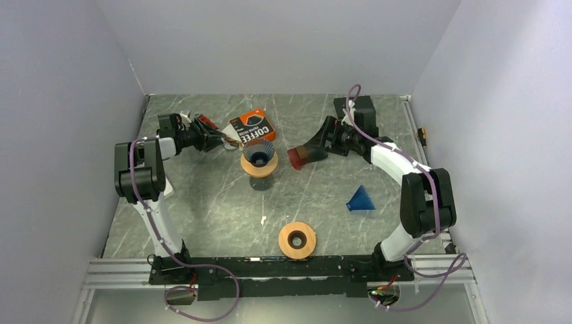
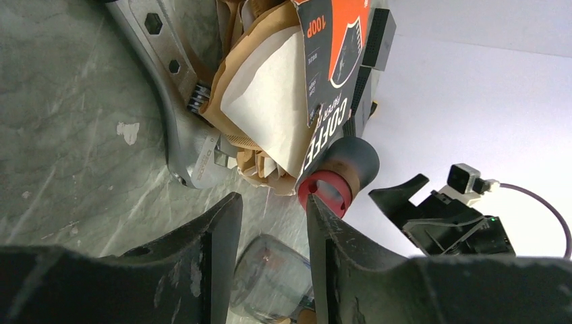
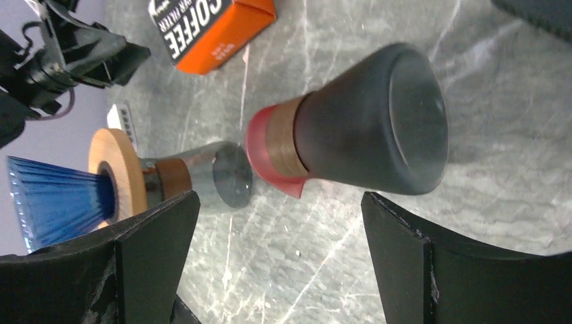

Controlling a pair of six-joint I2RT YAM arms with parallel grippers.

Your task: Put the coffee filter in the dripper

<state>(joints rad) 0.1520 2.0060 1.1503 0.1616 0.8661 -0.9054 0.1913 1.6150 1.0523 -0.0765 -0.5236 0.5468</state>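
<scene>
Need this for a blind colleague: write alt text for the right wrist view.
A dark carafe with a red rim fills the centre, beyond the open end effector. Left of it, a blue dripper sits on a wooden ring; an orange filter box lies above.

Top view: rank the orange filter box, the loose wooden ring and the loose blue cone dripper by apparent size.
1. Orange filter box and wooden ring: too alike to rank, and the ring sits nearer the camera, which may inflate it.
2. Blue cone dripper, lying on its side at right: clearly the smallest.
</scene>
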